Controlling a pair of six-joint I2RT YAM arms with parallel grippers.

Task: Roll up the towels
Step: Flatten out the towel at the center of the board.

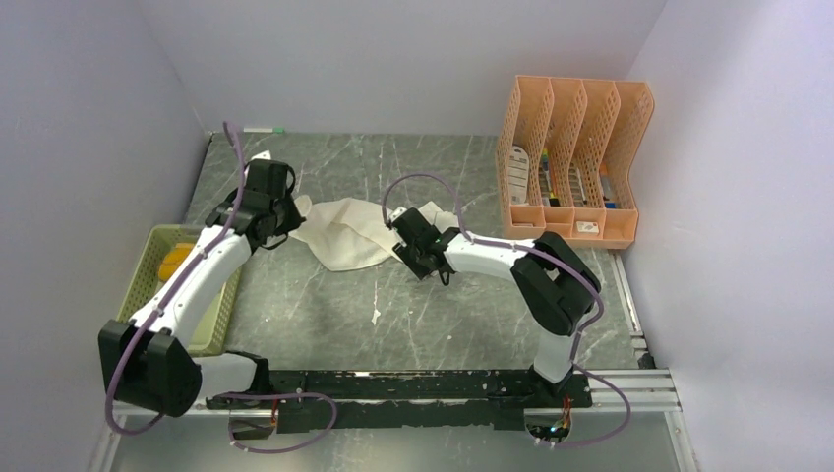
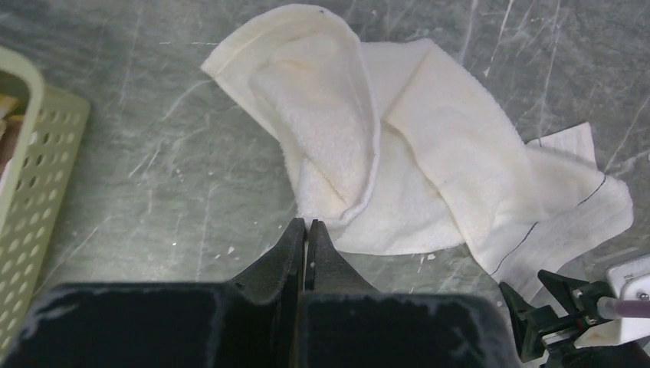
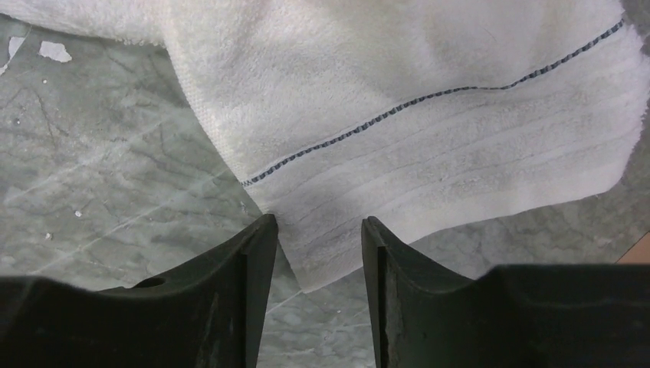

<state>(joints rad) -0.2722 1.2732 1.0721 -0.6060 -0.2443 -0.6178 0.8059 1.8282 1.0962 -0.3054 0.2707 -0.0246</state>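
A cream-white towel [image 1: 346, 232] lies crumpled and partly folded over itself on the grey table [image 1: 433, 324]. My left gripper [image 1: 288, 220] is at its left end. In the left wrist view the fingers [image 2: 306, 225] are pressed together well above the table, holding nothing. My right gripper [image 1: 403, 234] is at the towel's right end. In the right wrist view its jaws [image 3: 318, 224] stand apart astride a corner of the towel [image 3: 398, 92] below a thin blue stripe [image 3: 429, 96], not clamped. A yellow-orange cloth [image 1: 175, 260] shows in the basket, mostly hidden by the left arm.
A pale green mesh basket [image 1: 149, 264] stands at the left table edge under the left arm; its wall [image 2: 38, 176] shows in the left wrist view. An orange file organiser [image 1: 575, 162] stands at the back right. White walls close in the table on three sides.
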